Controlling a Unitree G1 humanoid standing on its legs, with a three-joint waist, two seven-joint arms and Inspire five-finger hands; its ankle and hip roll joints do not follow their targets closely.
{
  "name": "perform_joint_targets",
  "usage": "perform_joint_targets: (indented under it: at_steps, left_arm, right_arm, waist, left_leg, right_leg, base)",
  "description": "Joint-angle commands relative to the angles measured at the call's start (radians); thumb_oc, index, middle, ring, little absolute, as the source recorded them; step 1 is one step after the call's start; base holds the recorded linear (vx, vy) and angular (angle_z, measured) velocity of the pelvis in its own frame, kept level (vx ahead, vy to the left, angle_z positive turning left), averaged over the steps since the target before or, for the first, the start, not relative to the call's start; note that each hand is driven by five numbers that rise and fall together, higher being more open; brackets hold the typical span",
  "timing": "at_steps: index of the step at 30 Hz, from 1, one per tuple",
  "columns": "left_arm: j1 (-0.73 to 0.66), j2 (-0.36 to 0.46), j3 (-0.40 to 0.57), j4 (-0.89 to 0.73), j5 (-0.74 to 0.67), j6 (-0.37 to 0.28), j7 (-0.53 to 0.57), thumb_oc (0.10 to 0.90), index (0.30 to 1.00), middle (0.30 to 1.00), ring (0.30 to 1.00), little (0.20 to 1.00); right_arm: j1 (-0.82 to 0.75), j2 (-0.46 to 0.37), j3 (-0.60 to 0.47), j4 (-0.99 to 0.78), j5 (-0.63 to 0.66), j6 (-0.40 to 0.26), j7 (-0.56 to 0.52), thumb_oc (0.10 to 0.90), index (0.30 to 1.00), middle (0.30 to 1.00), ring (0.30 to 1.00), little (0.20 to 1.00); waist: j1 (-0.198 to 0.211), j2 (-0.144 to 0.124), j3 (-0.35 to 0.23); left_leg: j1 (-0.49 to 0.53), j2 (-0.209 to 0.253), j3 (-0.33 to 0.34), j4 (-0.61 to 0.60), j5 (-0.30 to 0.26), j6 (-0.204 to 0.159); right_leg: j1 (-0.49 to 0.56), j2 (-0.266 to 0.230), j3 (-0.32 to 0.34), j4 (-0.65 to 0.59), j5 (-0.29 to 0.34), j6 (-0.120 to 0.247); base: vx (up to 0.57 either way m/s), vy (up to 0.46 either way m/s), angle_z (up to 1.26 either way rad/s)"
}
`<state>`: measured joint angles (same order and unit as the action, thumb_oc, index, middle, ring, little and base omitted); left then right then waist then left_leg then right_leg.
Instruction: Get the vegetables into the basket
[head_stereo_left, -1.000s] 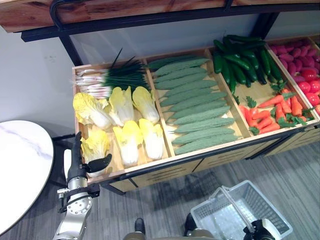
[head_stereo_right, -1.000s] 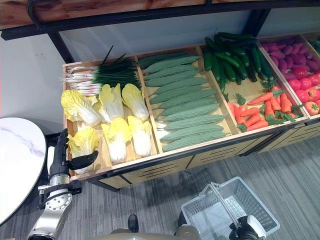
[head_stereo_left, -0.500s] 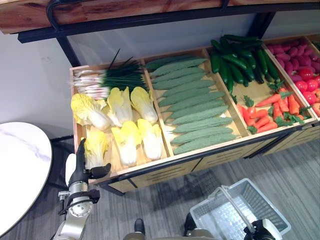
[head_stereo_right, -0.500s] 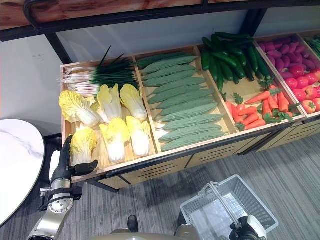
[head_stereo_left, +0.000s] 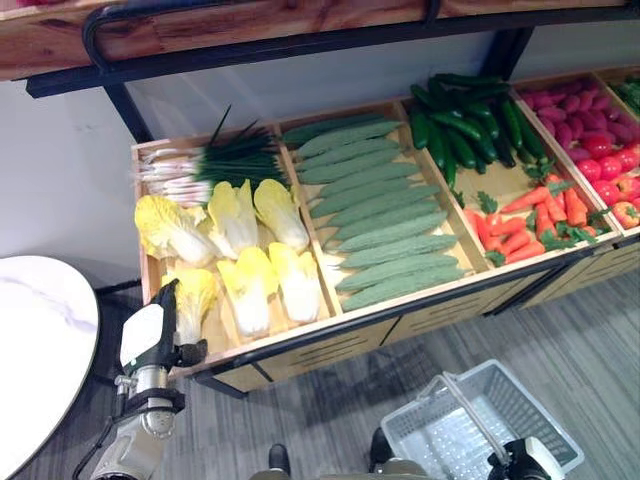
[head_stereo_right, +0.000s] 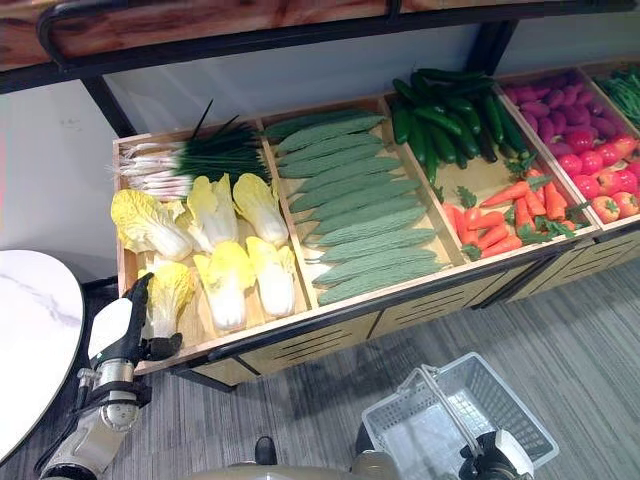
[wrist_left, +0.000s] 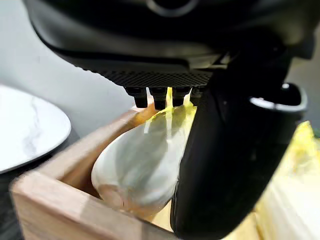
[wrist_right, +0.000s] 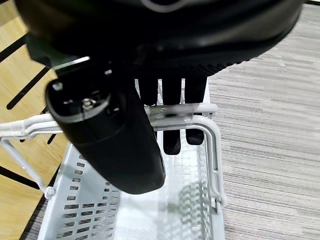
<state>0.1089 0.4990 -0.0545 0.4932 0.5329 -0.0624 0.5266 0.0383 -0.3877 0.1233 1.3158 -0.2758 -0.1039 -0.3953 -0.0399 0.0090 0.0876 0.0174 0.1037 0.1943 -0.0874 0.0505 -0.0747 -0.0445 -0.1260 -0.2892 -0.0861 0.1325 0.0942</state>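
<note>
Cabbage (head_stereo_left: 193, 300), the pale yellow-leafed head at the near left corner of the wooden display stand (head_stereo_left: 300, 335), is where the action sits: the left hand (head_stereo_left: 152, 335) is right up against it, fingers reaching along its outer side and thumb out toward the front rim, and in the left wrist view the fingertips (wrist_left: 157, 95) lie over the top of the head while the thumb crosses in front of it, so the hand cups it without a tight squeeze that I can confirm. That head lies hard against the stand's left wall and close to the front lip, with little free room on either edge. More cabbages (head_stereo_left: 250, 290) crowd just beside it, spring onions (head_stereo_left: 200, 165) lie behind them, then a compartment of ridged green gourds (head_stereo_left: 385, 205), then dark cucumbers (head_stereo_left: 470, 125) above carrots (head_stereo_left: 525, 225), and red produce (head_stereo_left: 595, 140) at the far right. Down at the lower right the light grey plastic basket (head_stereo_left: 545, 430) hangs over grey plank floor (head_stereo_left: 560, 330), well apart from the cabbage corner, with open floor between stand and basket. The right hand (wrist_right: 125, 130) has its fingers curled round the basket's handle (wrist_right: 200, 107), thumb across the front. A round white marble table (head_stereo_left: 40, 340) sits just beside the left arm.
</note>
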Motion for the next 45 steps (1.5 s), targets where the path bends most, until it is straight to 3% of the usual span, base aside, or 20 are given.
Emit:
perform_joint_targets:
  at_steps: [1, 9, 18, 25, 29, 35, 36, 40, 41, 43, 45]
  left_arm:
    - [-0.012, 0.083, 0.036, 0.067, 0.052, 0.066, 0.067, 0.400, 0.300, 0.300, 0.300, 0.300]
    - [-0.021, 0.040, 0.091, 0.153, -0.036, 0.070, 0.145, 0.400, 0.300, 0.300, 0.300, 0.300]
    - [-0.024, 0.027, 0.152, 0.051, -0.127, 0.031, 0.189, 0.400, 0.300, 0.300, 0.300, 0.300]
    - [-0.048, 0.011, 0.280, -0.273, -0.237, -0.070, 0.259, 0.400, 0.300, 0.300, 0.300, 0.300]
    - [-0.076, 0.004, 0.320, -0.462, -0.233, -0.086, 0.279, 0.400, 0.300, 0.300, 0.300, 0.300]
    - [-0.075, -0.033, 0.335, -0.567, -0.321, -0.142, 0.264, 0.400, 0.300, 0.300, 0.300, 0.300]
    - [-0.084, -0.068, 0.318, -0.599, -0.445, -0.207, 0.235, 0.400, 0.300, 0.300, 0.300, 0.300]
    - [-0.093, -0.141, 0.263, -0.618, -0.866, -0.343, 0.040, 0.400, 0.300, 0.300, 0.300, 0.300]
    - [-0.075, -0.200, 0.236, -0.582, -1.225, -0.374, -0.142, 0.400, 0.300, 0.300, 0.300, 0.300]
    - [-0.043, -0.235, 0.154, -0.611, -1.531, -0.359, -0.351, 0.400, 0.300, 0.300, 0.300, 0.300]
    - [-0.034, -0.243, 0.136, -0.596, -1.569, -0.350, -0.381, 0.400, 0.300, 0.300, 0.300, 0.300]
  right_arm:
    - [-0.045, -0.011, 0.022, 0.026, 0.010, -0.020, -0.072, 0.400, 0.300, 0.300, 0.300, 0.300]
    - [-0.041, 0.004, 0.028, 0.045, 0.013, -0.018, -0.073, 0.400, 0.300, 0.300, 0.300, 0.300]
    - [-0.033, 0.016, 0.026, 0.049, 0.021, -0.012, -0.076, 0.400, 0.300, 0.300, 0.300, 0.300]
    - [-0.016, 0.024, 0.026, 0.053, 0.012, 0.003, -0.075, 0.400, 0.300, 0.300, 0.300, 0.300]
    - [-0.017, 0.027, 0.038, 0.051, 0.001, 0.001, -0.075, 0.400, 0.300, 0.300, 0.300, 0.300]
    - [-0.017, 0.030, 0.044, 0.056, -0.001, -0.002, -0.072, 0.400, 0.300, 0.300, 0.300, 0.300]
    - [-0.019, 0.027, 0.047, 0.054, -0.002, 0.002, -0.069, 0.400, 0.300, 0.300, 0.300, 0.300]
    - [-0.032, 0.013, 0.046, 0.041, -0.004, 0.023, -0.049, 0.400, 0.300, 0.300, 0.300, 0.300]
    - [-0.040, 0.001, 0.043, 0.022, -0.016, 0.040, -0.021, 0.400, 0.300, 0.300, 0.300, 0.300]
    - [-0.051, -0.008, 0.043, 0.003, -0.044, 0.049, 0.017, 0.400, 0.300, 0.300, 0.300, 0.300]
    - [-0.050, -0.009, 0.041, 0.005, -0.048, 0.045, 0.025, 0.400, 0.300, 0.300, 0.300, 0.300]
  waist:
    - [0.010, -0.083, 0.011]
    - [0.011, -0.086, 0.009]
    - [0.012, -0.092, 0.004]
    - [0.014, -0.098, -0.005]
    - [0.014, -0.099, -0.008]
    - [0.017, -0.098, -0.007]
    - [0.014, -0.098, -0.006]
    - [0.006, -0.095, -0.002]
    - [-0.001, -0.090, -0.001]
    - [-0.011, -0.085, -0.001]
    - [-0.011, -0.086, -0.002]
  left_leg:
    - [-0.020, 0.046, -0.031, 0.000, -0.012, -0.058]
    - [-0.018, 0.043, -0.034, 0.000, -0.013, -0.057]
    - [-0.010, 0.043, -0.036, 0.000, -0.014, -0.057]
    - [-0.005, 0.044, -0.039, 0.000, -0.019, -0.058]
    - [-0.002, 0.044, -0.040, 0.000, -0.022, -0.058]
    - [-0.002, 0.042, -0.042, 0.000, -0.022, -0.057]
    - [-0.001, 0.040, -0.041, 0.000, -0.021, -0.055]
    - [0.001, 0.038, -0.040, 0.000, -0.016, -0.053]
    - [0.003, 0.038, -0.036, 0.000, -0.013, -0.053]
    - [0.004, 0.039, -0.030, 0.000, -0.012, -0.052]
    - [0.006, 0.039, -0.028, 0.000, -0.012, -0.052]
  right_leg:
    - [-0.005, -0.104, 0.072, -0.001, 0.018, 0.117]
    - [-0.002, -0.105, 0.072, -0.001, 0.016, 0.116]
    - [0.006, -0.105, 0.070, -0.001, 0.013, 0.115]
    - [0.014, -0.104, 0.066, -0.001, 0.009, 0.114]
    - [0.014, -0.105, 0.065, -0.001, 0.009, 0.114]
    - [0.016, -0.107, 0.064, -0.001, 0.010, 0.113]
    - [0.016, -0.108, 0.065, -0.001, 0.011, 0.113]
    - [0.017, -0.110, 0.068, -0.001, 0.016, 0.112]
    - [0.014, -0.111, 0.074, -0.001, 0.020, 0.111]
    - [0.009, -0.108, 0.084, -0.001, 0.023, 0.110]
    - [0.008, -0.106, 0.089, -0.001, 0.023, 0.109]
  base:
    - [0.02, 0.012, -0.08]
    - [0.01, 0.001, -0.02]
    - [0.00, 0.000, 0.00]
    - [0.00, 0.000, 0.00]
    - [0.00, 0.000, 0.00]
    - [0.00, 0.000, 0.00]
    - [0.00, 0.000, 0.00]
    - [-0.01, 0.011, 0.00]
    - [-0.03, 0.052, -0.04]
    - [-0.02, 0.041, -0.07]
    - [0.00, 0.007, -0.09]
